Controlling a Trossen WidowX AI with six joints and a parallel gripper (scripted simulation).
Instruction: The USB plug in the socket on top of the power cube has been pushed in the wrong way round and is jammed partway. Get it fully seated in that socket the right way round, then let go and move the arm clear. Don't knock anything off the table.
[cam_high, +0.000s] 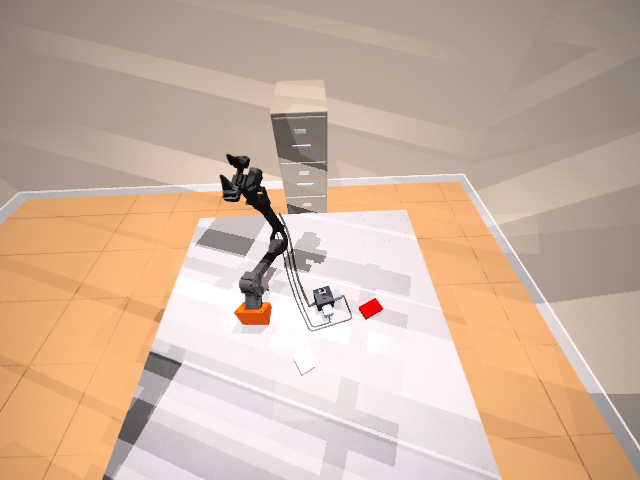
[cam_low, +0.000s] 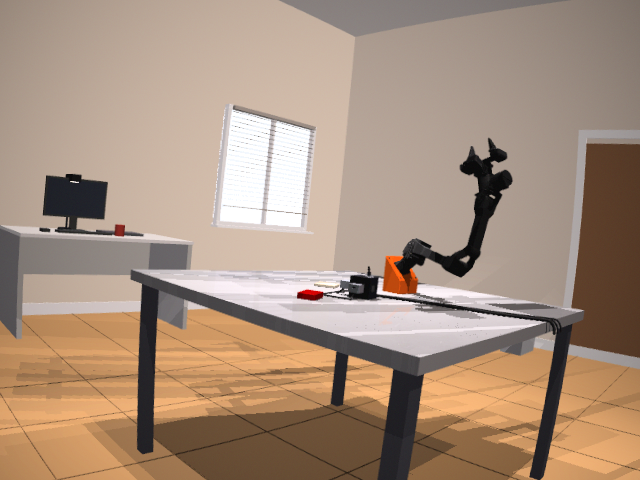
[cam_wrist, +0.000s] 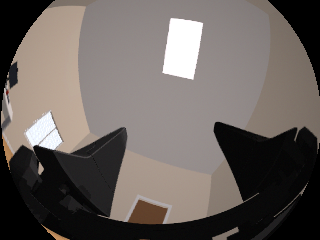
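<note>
The black power cube (cam_high: 324, 300) (cam_low: 370, 290) stands on the white table (cam_high: 423, 382) (cam_low: 330, 315). A small dark USB plug (cam_low: 369, 271) stands upright on its top; how deep it sits and which way round it is are too small to tell. My gripper (cam_high: 224, 165) (cam_low: 480, 143) (cam_wrist: 172, 129) is open and empty, with its fingers wide apart. It is raised high above the table, well away from the cube, and its fingers point upward. The wrist view shows only ceiling, walls, window and door, not the cube or plug.
Pale plugs (cam_high: 327, 311) (cam_low: 355, 288) stick out of the cube's sides. Dark cables (cam_high: 293, 279) (cam_low: 465, 306) run from the cube over the table's edge. A red block (cam_high: 370, 308) (cam_low: 310, 295) and a cream pad (cam_high: 305, 360) (cam_low: 326, 284) lie nearby. The arm's orange base (cam_high: 253, 314) (cam_low: 397, 276) stands beside the cube.
</note>
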